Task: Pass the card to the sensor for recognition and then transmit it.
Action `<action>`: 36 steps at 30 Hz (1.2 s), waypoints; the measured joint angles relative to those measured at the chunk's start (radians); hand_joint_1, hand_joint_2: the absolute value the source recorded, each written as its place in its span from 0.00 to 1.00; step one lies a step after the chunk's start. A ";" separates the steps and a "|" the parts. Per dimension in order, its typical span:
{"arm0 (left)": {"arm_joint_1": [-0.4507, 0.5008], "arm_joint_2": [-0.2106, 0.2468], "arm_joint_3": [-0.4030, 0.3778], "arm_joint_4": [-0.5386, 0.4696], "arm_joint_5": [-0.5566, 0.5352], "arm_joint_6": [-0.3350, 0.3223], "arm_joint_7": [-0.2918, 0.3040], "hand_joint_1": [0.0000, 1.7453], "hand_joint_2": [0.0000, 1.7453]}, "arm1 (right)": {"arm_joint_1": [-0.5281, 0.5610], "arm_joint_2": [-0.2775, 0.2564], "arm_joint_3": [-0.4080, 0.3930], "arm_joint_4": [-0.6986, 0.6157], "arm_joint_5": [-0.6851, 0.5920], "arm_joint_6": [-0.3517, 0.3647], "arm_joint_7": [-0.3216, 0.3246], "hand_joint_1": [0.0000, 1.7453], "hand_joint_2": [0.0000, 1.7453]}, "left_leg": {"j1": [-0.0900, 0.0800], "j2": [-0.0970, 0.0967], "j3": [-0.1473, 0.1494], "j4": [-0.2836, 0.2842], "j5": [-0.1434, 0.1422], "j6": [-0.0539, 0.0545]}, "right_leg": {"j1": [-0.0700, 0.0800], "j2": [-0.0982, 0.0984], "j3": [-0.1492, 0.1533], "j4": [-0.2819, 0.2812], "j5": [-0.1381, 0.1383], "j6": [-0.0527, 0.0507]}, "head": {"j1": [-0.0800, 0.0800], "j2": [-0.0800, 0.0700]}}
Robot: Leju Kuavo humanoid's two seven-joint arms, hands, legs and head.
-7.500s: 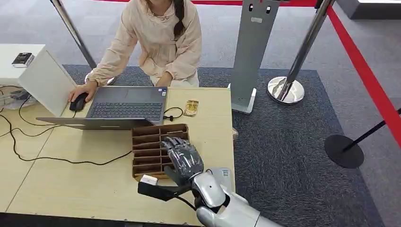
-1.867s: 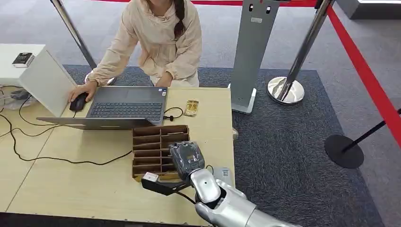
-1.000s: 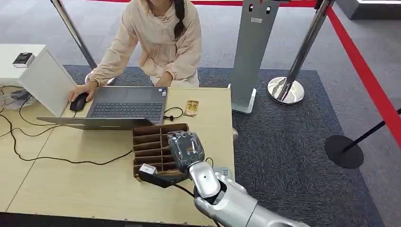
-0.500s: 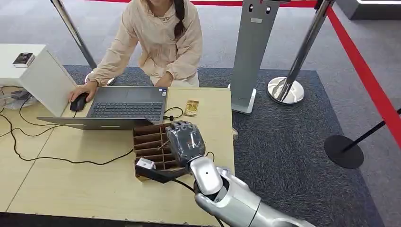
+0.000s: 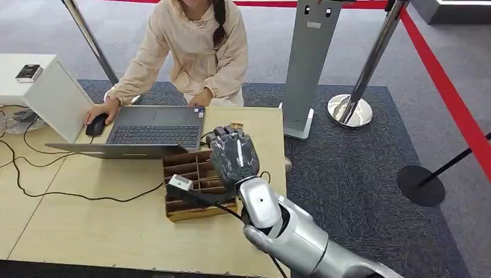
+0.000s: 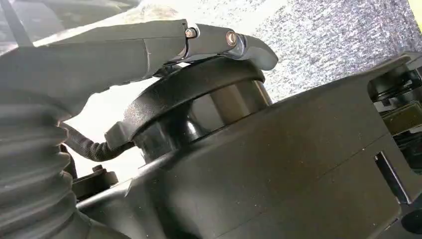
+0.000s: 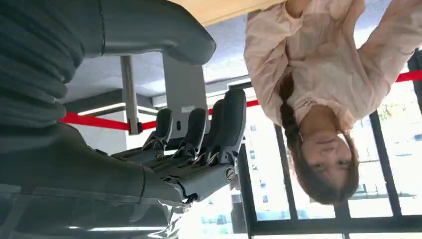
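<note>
We locate the right hand raised above the far right corner of the slotted cardboard tray on the desk, with its back toward the head camera. In the right wrist view the fingers are half curled side by side with their tips toward the thumb, and we see nothing between them. We judge that this hand is empty.

We cannot pick out the card. The tray slots run across the desk, so we judge that any card stored there lies edge-up with its long axis left to right, below the palm and on the robot's side of it.

A small amber object, possibly the sensor, sits just beyond the fingertips.

The left hand hangs beside the robot's body, and we cannot tell how its fingers are set. The right hand is the nearer.
</note>
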State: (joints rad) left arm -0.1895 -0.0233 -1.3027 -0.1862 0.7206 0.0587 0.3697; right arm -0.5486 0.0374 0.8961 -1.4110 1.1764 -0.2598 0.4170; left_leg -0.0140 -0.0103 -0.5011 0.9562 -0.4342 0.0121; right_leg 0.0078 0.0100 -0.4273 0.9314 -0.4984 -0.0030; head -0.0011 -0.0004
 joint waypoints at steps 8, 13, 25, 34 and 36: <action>0.000 0.000 0.000 0.000 0.000 -0.002 0.000 0.00 1.00 | -0.001 -0.015 -0.010 -0.037 0.000 0.022 0.000 0.48 1.00 | 0.000 0.000 0.000 0.000 0.000 0.000 | 0.000 0.000 0.000 0.000 0.000 0.000 | 0.000 0.000; 0.000 0.000 0.000 0.000 0.000 -0.002 -0.001 0.00 1.00 | -0.001 -0.015 -0.009 -0.037 0.000 0.034 -0.002 0.48 1.00 | 0.000 0.000 0.000 0.000 0.000 0.000 | 0.000 0.000 0.000 0.000 0.000 0.000 | 0.000 0.000; 0.000 0.000 0.000 0.001 0.000 -0.004 -0.005 0.00 1.00 | -0.023 -0.011 0.006 0.015 -0.066 0.102 0.001 0.26 1.00 | 0.000 0.000 -0.001 0.000 0.000 0.000 | 0.000 0.000 0.000 0.000 0.000 0.000 | 0.000 0.000; 0.000 0.000 0.000 0.002 0.000 -0.006 -0.006 0.00 1.00 | -0.051 -0.003 0.011 0.103 -0.097 0.099 0.012 0.28 1.00 | 0.000 0.000 -0.001 0.000 0.000 0.000 | 0.000 0.000 0.000 0.001 0.000 0.000 | 0.000 0.000; 0.000 0.000 0.000 0.002 0.000 -0.006 -0.006 0.00 1.00 | -0.054 -0.002 0.011 0.119 -0.099 0.099 0.015 0.29 1.00 | 0.000 0.000 -0.001 0.000 0.000 0.000 | 0.000 0.000 0.000 0.001 0.000 0.000 | 0.000 0.000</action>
State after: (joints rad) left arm -0.1897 -0.0233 -1.3027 -0.1839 0.7206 0.0526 0.3635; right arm -0.6026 0.0351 0.9075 -1.2917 1.0773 -0.1610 0.4318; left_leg -0.0141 -0.0106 -0.5017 0.9562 -0.4342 0.0121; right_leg 0.0078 0.0100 -0.4275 0.9319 -0.4984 -0.0030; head -0.0011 -0.0004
